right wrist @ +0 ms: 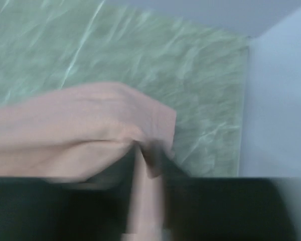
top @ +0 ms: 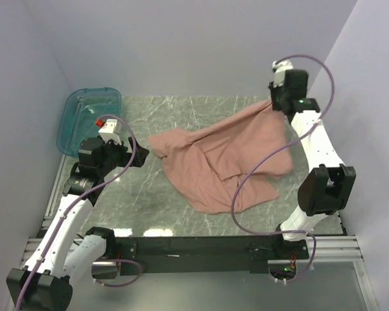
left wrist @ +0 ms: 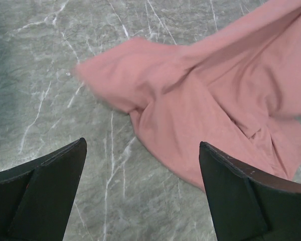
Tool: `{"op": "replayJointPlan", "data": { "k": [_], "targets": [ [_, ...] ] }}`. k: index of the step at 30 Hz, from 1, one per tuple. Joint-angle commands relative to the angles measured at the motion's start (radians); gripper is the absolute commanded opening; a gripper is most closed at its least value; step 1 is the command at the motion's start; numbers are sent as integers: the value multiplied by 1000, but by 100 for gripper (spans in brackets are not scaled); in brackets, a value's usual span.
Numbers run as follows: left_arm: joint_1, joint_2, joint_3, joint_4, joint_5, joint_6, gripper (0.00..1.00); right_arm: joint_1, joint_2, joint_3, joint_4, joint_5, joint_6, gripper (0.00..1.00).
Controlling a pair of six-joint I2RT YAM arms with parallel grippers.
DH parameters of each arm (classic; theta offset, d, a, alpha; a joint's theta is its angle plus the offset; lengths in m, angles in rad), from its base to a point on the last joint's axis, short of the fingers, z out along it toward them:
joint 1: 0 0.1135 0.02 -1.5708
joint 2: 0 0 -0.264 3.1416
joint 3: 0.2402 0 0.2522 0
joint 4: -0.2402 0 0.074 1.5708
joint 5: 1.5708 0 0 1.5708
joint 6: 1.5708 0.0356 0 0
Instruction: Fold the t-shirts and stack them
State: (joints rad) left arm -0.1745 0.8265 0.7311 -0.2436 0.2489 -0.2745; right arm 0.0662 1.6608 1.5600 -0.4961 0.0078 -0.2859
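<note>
A dusty-pink t-shirt [top: 220,159] lies crumpled across the middle of the marble table, stretched up toward the far right. My right gripper [top: 272,103] is shut on its far right corner and holds that corner lifted. In the right wrist view the pink t-shirt [right wrist: 90,130] bunches between the dark blurred jaws of the right gripper [right wrist: 145,155]. My left gripper [top: 141,155] hovers wide open just left of the shirt's left edge. In the left wrist view the t-shirt [left wrist: 200,100] lies ahead of the open left gripper [left wrist: 143,150], with bare marble between the fingers [left wrist: 50,186]. No print shows.
A teal translucent plastic tray [top: 87,116] sits at the far left corner of the table [top: 155,207]. Pale walls close in on the left, back and right. The right arm's purple cable [top: 246,188] loops over the shirt's near right part.
</note>
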Motion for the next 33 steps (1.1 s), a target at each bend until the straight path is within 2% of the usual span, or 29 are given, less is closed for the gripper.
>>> {"op": "replayJointPlan", "data": {
  "k": [1, 4, 7, 9, 12, 13, 14, 17, 21, 24, 25, 28, 33],
  "targets": [
    [-2, -13, 4, 56, 38, 9, 99, 1, -7, 103, 38, 94, 53, 48],
    [-2, -10, -2, 66, 90, 3, 99, 4, 5, 89, -35, 37, 54, 73],
    [-2, 6, -6, 79, 142, -3, 99, 3, -56, -26, -13, -38, 5, 82],
    [-2, 31, -6, 90, 196, -9, 99, 3, -94, -99, -36, -119, -36, 82],
    [-2, 77, -4, 101, 290, -19, 100, 4, -159, -178, -158, -420, -189, 81],
    [-2, 89, -2, 104, 314, -22, 99, 6, -179, -193, -212, -616, -252, 78],
    [-2, 121, 2, 104, 340, -29, 100, 9, -191, -213, -313, -699, -385, 76],
    [-5, 175, 7, 101, 409, -47, 99, 44, -254, -328, -380, -850, -551, 73],
    [-37, 250, -1, 101, 429, -129, 96, 145, -340, -501, -297, -810, -546, 73],
    [-147, 299, -15, 105, 380, -212, 93, 161, -372, -574, -239, -773, -481, 73],
    [-228, 306, -22, 116, 325, -233, 93, 161, -377, -586, -240, -772, -481, 73],
    [-345, 319, -77, 193, 265, -345, 92, 167, -389, -633, -275, -766, -542, 73],
    [-457, 326, -186, 348, 175, -538, 89, 190, -446, -741, -220, -718, -558, 73]
  ]
}}
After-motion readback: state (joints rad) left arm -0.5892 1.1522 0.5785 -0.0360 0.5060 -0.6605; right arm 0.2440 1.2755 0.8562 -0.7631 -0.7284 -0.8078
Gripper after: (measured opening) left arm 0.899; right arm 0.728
